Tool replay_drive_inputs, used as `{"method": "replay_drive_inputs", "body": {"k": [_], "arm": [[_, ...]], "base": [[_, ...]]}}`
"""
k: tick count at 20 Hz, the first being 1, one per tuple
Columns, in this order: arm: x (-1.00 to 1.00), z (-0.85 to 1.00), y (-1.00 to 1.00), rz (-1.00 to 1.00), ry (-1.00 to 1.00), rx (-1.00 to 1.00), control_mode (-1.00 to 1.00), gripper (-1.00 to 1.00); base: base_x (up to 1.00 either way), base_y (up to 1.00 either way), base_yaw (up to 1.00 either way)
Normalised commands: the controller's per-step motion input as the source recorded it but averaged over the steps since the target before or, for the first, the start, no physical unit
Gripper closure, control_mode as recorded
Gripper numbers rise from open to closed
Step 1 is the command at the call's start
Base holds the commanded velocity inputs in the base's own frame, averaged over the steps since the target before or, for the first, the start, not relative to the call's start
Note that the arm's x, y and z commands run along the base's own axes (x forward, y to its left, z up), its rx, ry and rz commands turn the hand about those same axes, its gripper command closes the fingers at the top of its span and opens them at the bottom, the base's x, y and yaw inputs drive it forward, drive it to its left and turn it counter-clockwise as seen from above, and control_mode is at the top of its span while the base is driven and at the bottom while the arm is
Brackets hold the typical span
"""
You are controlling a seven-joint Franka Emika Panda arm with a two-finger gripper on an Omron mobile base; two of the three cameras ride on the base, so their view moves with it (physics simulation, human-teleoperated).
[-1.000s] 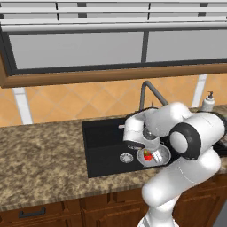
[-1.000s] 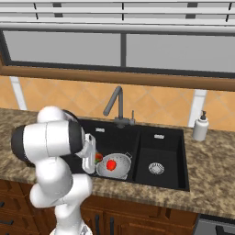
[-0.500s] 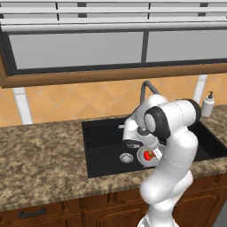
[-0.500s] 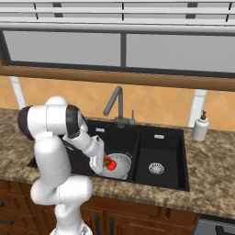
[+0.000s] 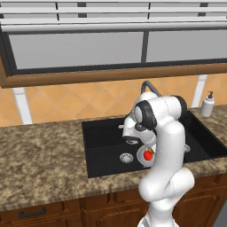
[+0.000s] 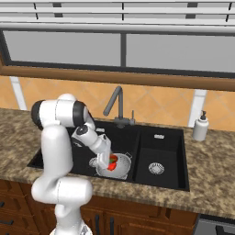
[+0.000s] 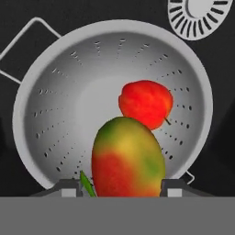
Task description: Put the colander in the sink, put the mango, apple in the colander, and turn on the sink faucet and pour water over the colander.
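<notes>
Looking down from the hand view, the colander (image 7: 112,108) sits on the black sink (image 7: 18,13) floor, with the round steel drain (image 7: 202,13) just beyond its rim; the apple (image 7: 146,103) lies inside the colander, below the mango (image 7: 127,158). Neither base view resolves the gap between them. In the left base view the arm covers most of the colander (image 5: 144,157) — a sliver of rim and a red spot of apple (image 5: 149,153) show beside the drain (image 5: 126,157). The right base view adds the sink faucet (image 6: 114,105) behind the colander (image 6: 120,167) and the soap bottle (image 6: 200,126) far to its right.

Gripper (image 7: 121,189): fingertips (image 7: 69,188) stand about halfway apart, one on each side of the mango, which is between them, above the colander bowl. Whether the pads actually press it — cannot tell.
</notes>
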Motion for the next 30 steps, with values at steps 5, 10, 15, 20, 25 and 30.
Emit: {"method": "replay_drive_inputs", "body": {"k": [5, 10, 15, 20, 25, 30], "arm": [[0.60, -0.13, -0.03, 0.00, 0.08, -0.02, -1.00, 1.00], [0.15, -0.41, -0.24, 0.00, -0.01, 0.00, -1.00, 1.00], [-0.09, -0.57, -0.32, 0.00, 0.00, 0.00, -1.00, 1.00], [-0.50, -0.09, -0.02, 0.00, -0.06, -0.02, -1.00, -1.00], [-0.51, 0.09, 0.23, 0.00, -0.01, -0.04, -1.00, -1.00], [-0.09, 0.64, 0.35, 0.00, 0.00, -0.08, -1.00, -1.00]], "base": [[0.00, 0.00, 0.00], [0.00, 0.00, 0.00], [0.00, 0.00, 0.00], [0.00, 0.00, 0.00], [0.00, 0.00, 0.00], [0.00, 0.00, 0.00]]}}
